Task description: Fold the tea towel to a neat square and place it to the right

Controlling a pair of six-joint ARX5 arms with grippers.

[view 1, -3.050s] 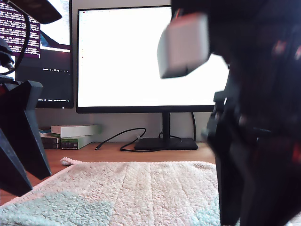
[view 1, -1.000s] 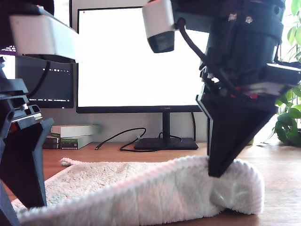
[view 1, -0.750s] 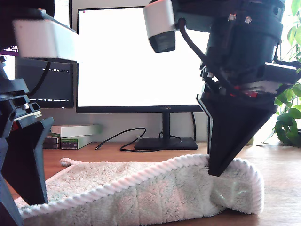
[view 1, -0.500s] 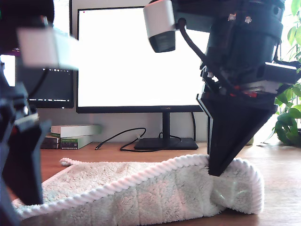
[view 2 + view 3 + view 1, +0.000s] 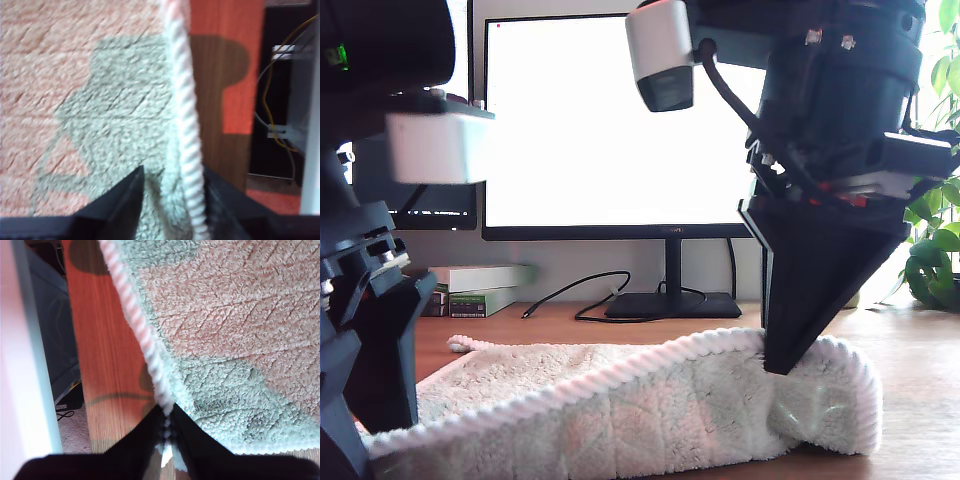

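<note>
The tea towel is fluffy off-white cloth with pale green patches and a corded edge. It lies on the wooden table, and its near edge is raised into a hump toward the exterior view's right. My second gripper is shut on that raised corded edge, and its wrist view shows the jaws pinching the cord at a green-patched corner of the towel. My first gripper stands low at the exterior view's left. Its fingers are apart, with the towel and its cord lying between them.
A bright monitor on a stand is behind the towel, with a black cable and stacked boxes at its foot. A plant stands at the exterior view's right. Bare table lies beside the hump; the table's edge runs near the cord.
Three seconds ago the towel lay flat; its near edge is now lifted. In the last second the first arm's camera housing dropped and shifted toward the exterior view's right. The second arm held still.
</note>
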